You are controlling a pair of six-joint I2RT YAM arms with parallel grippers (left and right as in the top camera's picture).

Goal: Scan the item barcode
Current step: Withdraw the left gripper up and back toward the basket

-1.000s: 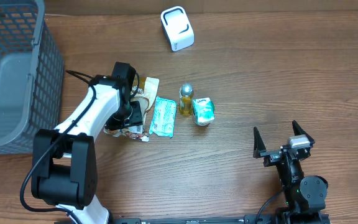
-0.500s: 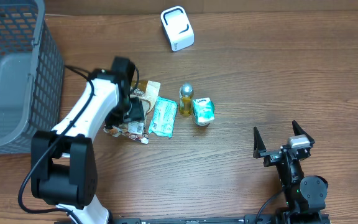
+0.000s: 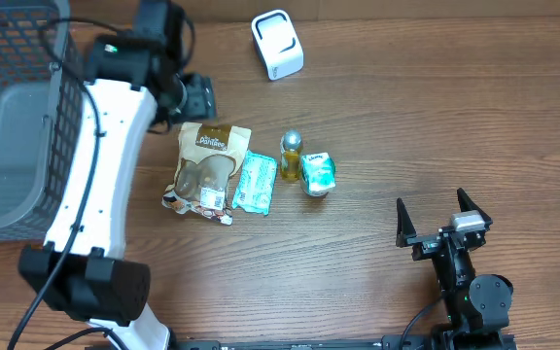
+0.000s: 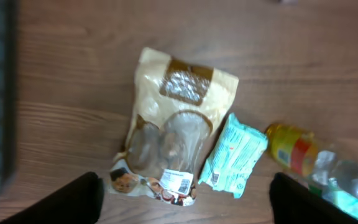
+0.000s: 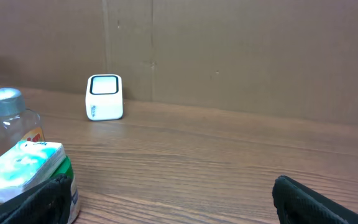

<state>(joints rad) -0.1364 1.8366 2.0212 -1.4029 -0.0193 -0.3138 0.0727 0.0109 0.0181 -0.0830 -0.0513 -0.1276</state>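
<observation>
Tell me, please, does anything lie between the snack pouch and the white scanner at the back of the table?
Nothing visible does. The table between the snack pouch and the scanner is bare. The open left gripper hovers just left of that line; the wipes pack and bottle lie to its right.

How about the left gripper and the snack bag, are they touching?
Apart. The left wrist view shows the fingers of the left gripper well above the snack bag, with clear air between.
</observation>
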